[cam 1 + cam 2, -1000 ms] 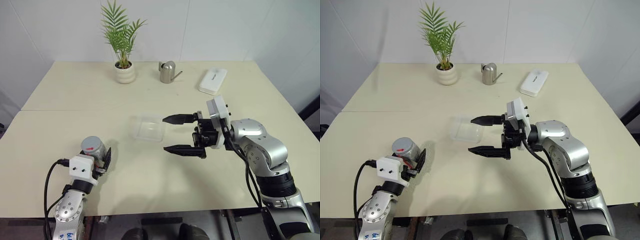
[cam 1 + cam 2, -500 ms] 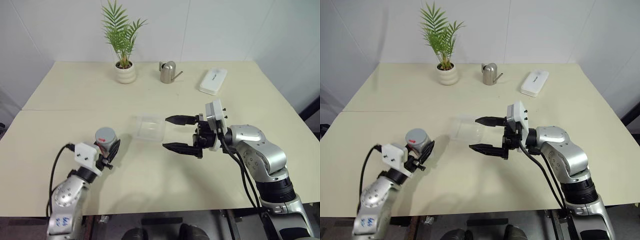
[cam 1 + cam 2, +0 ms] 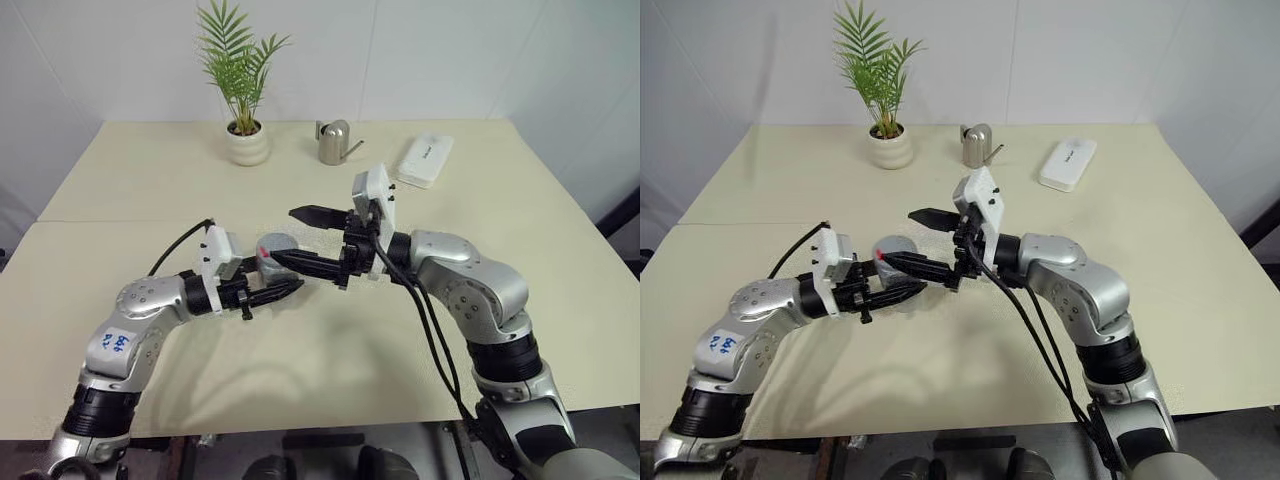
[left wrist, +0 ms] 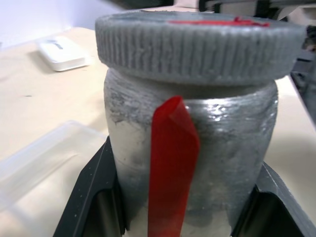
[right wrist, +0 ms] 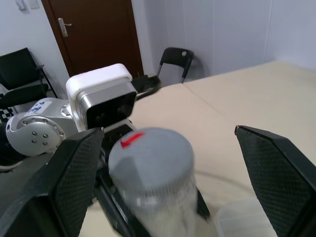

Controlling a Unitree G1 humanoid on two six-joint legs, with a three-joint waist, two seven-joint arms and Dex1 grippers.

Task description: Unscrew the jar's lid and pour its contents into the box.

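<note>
— Where is the jar [image 4: 190,143]?

— Up off the table [image 3: 150,180], clamped upright between the fingers [image 4: 91,197] of the left gripper [image 3: 285,287]. The grey lid [image 4: 197,44] with its red mark sits on top of it.

— And the other arm?

— The right gripper [image 3: 305,240] has its fingers [image 5: 74,182] spread wide, one on either side of the lid, not touching it.

— The box [image 4: 34,158]?

— Lying on the table just beyond the jar. A potted plant [image 3: 240,90], a steel watering can [image 3: 335,143] and a white case [image 3: 425,160] stand at the far edge.
</note>
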